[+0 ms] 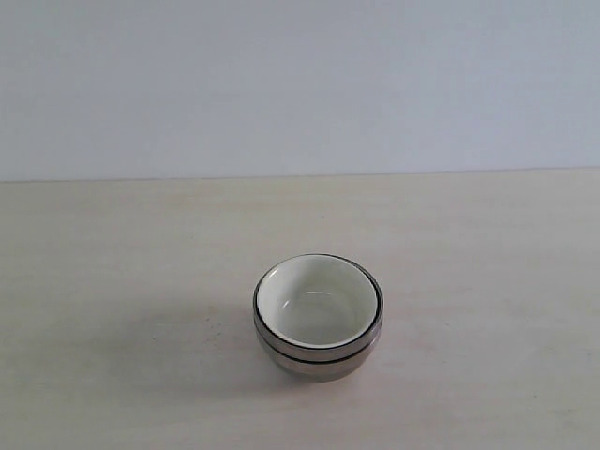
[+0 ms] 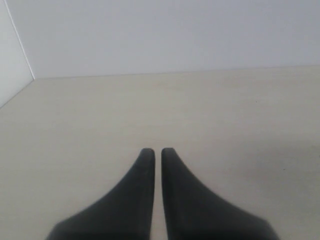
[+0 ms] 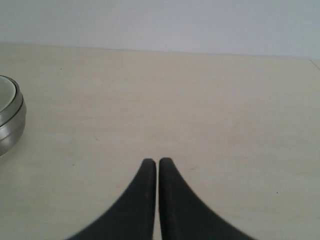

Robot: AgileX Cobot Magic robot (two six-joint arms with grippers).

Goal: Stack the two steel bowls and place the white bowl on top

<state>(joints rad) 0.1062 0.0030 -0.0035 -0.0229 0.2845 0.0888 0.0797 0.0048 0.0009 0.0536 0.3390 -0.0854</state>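
The two steel bowls [image 1: 319, 354] stand nested one inside the other on the pale table, a little right of its middle and near the front. The white bowl [image 1: 317, 302] sits inside the upper steel bowl, upright. The right wrist view catches the stack's steel side [image 3: 10, 127] at its edge, with a sliver of the white bowl [image 3: 5, 92] above it. My right gripper [image 3: 158, 161] is shut and empty, well apart from the stack. My left gripper [image 2: 157, 150] is shut and empty over bare table. Neither arm shows in the exterior view.
The pale wooden table [image 1: 112, 281] runs back to a plain white wall [image 1: 300, 84]. In the left wrist view a second wall [image 2: 12, 60] meets the table at a corner.
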